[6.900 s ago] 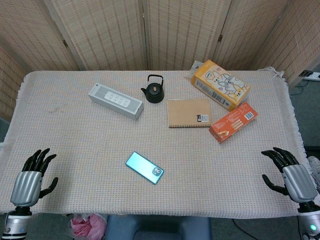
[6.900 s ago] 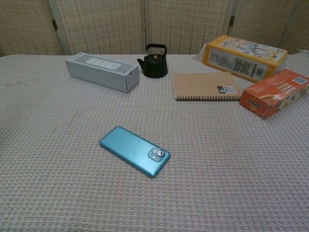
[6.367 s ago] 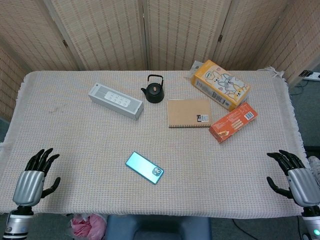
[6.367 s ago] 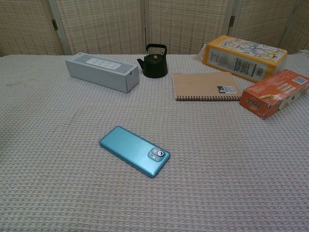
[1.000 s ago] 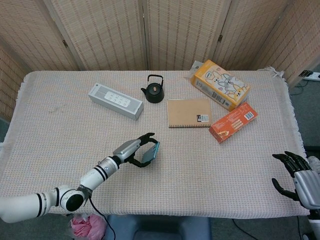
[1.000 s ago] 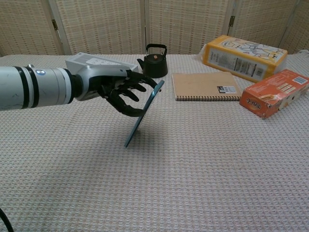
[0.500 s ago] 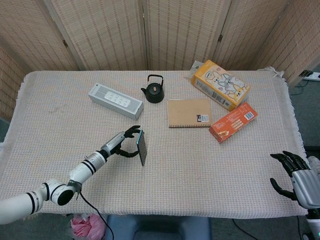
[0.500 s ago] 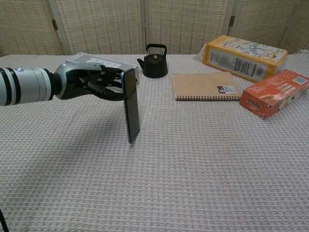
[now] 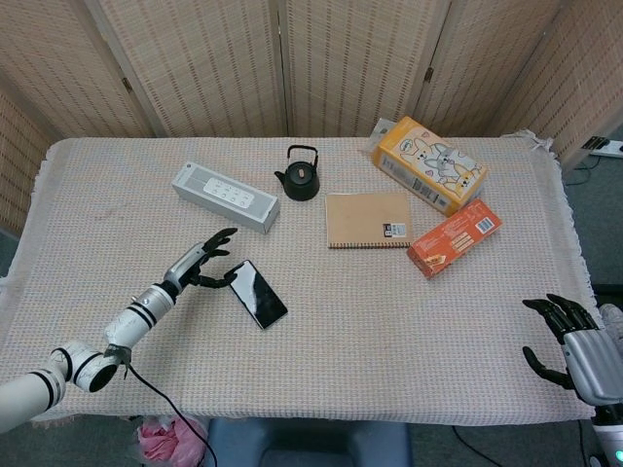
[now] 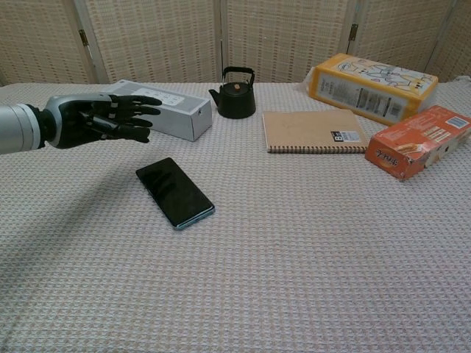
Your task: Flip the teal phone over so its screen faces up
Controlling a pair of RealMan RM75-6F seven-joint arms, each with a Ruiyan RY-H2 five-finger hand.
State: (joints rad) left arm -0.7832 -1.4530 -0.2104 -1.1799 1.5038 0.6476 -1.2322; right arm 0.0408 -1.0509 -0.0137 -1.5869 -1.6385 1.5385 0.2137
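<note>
The teal phone (image 9: 256,293) (image 10: 174,191) lies flat on the woven tablecloth near the middle, its black screen facing up and a thin teal edge showing. My left hand (image 9: 200,259) (image 10: 103,118) hovers just left of it with fingers spread, holding nothing and apart from the phone. My right hand (image 9: 565,339) stays raised at the table's front right corner, fingers spread and empty; the chest view does not show it.
Behind the phone stand a grey power strip (image 9: 225,197) (image 10: 154,108) and a black teapot (image 9: 300,175) (image 10: 236,93). A brown notebook (image 9: 368,219), an orange box (image 9: 454,236) and a yellow carton (image 9: 428,163) lie to the back right.
The phone went from standing on edge in my left hand to lying flat, screen up. My left hand let go and drew back to the left. The right hand stayed put.
</note>
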